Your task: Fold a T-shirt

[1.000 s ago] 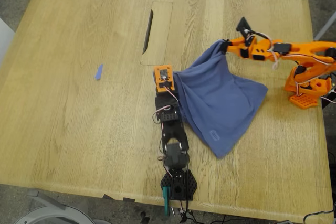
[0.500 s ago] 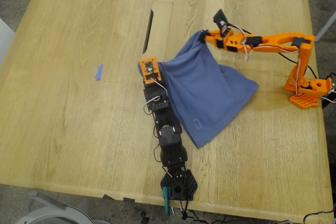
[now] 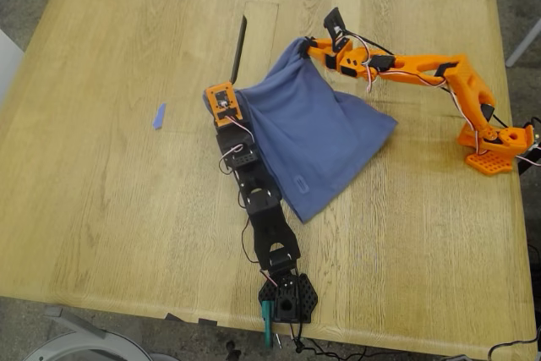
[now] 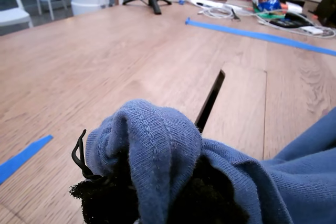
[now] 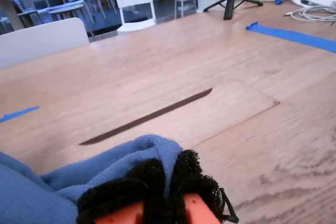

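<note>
The periwinkle-blue T-shirt [image 3: 313, 137] lies bunched on the wooden table [image 3: 110, 192], stretched between two arms. My first gripper [image 3: 213, 95], on the black arm from the near edge, is shut on a shirt edge [image 4: 157, 145] at the exterior view's left. My second gripper [image 3: 304, 43], on the orange arm from the exterior view's right, is shut on another shirt edge [image 5: 126, 158] and holds it slightly lifted. The black padded fingers [image 4: 105, 198] of the first gripper and those [image 5: 199, 182] of the second pinch cloth. A small rectangular print is visible.
A dark slot [image 3: 239, 48] in an inset table panel lies just beyond both grippers; it also shows in the wrist views [image 4: 210, 100] [image 5: 147, 116]. A small blue tape scrap [image 3: 158, 116] lies at the exterior view's left. The orange arm's base [image 3: 494, 145] stands near the exterior view's right table edge.
Both grippers have moved toward the exterior view's left and slightly farther away, dragging the shirt with them across the table. Both stay shut on the cloth.
</note>
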{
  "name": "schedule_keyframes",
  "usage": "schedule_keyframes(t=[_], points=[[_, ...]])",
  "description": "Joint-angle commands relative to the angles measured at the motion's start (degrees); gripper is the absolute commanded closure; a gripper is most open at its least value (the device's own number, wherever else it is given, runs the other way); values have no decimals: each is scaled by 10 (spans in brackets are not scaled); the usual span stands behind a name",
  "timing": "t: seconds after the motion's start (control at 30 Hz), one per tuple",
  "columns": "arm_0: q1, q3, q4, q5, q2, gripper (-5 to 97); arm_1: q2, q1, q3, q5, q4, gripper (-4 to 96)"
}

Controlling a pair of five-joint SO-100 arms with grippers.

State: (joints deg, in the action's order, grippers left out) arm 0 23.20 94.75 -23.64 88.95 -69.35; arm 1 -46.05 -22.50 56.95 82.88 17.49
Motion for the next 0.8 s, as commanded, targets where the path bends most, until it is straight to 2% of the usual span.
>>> schedule_keyframes(t=[0.0, 0.23, 0.43, 0.77], points=[[25, -111, 28, 18, -29, 920, 11, -17, -84, -6, -5, 913], [30, -208, 143, 43, 3, 920, 83, -35, -203, -10, -11, 913], [23, -264, 276, 60, -4, 920, 86, -40, -250, -15, -42, 913], [6, -308, 497, 66, -71, 920, 44, -42, -324, -12, -234, 913]])
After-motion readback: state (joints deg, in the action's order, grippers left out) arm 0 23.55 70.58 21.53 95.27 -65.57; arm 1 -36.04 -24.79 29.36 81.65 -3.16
